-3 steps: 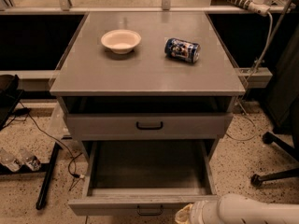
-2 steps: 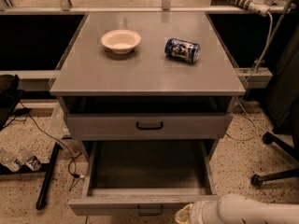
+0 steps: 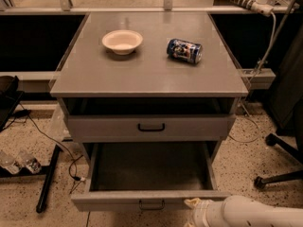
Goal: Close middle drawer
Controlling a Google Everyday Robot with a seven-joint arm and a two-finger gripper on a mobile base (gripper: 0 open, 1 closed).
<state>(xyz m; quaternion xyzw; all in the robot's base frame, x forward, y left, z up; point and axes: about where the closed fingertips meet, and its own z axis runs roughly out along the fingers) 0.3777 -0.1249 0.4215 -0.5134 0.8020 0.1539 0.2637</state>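
Note:
The middle drawer (image 3: 109,201) is pulled far out at the bottom of the grey cabinet. It is empty, with a low front panel and a small black bar handle (image 3: 151,205). My gripper (image 3: 195,209) is at the bottom edge of the view, on the end of a white arm (image 3: 255,214). It is right against the drawer's front panel, just right of the handle. Above it, another grey drawer (image 3: 94,126) with a black handle sits nearly pushed in, with a dark gap over it.
On the cabinet top (image 3: 94,74) stand a cream bowl (image 3: 122,40) and a blue can (image 3: 184,50) lying on its side. A black bar (image 3: 47,181) and cables lie on the floor at left. An office chair base (image 3: 279,174) is at right.

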